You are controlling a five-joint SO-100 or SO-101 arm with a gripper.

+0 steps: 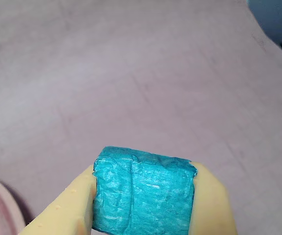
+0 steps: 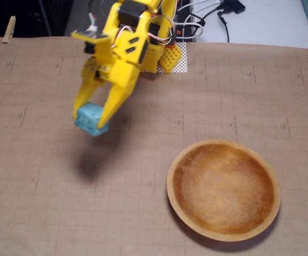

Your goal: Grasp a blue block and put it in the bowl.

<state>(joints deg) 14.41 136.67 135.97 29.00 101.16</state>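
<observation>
Gripper (image 2: 93, 118) on the left of the fixed view, yellow fingers (image 2: 82, 96) clamped on either side of the blue block (image 2: 91, 119), and the block is up off the brown gridded paper (image 2: 36, 202) with its shadow (image 2: 92, 162) sitting on the sheet below! Over in the wrist view the same block (image 1: 143, 191) fills the gap between the two pale yellow fingers (image 1: 65, 208), pinched tight. Off to the right in the fixed view sits the bowl (image 2: 223, 188), well apart from the block, nothing in it.
</observation>
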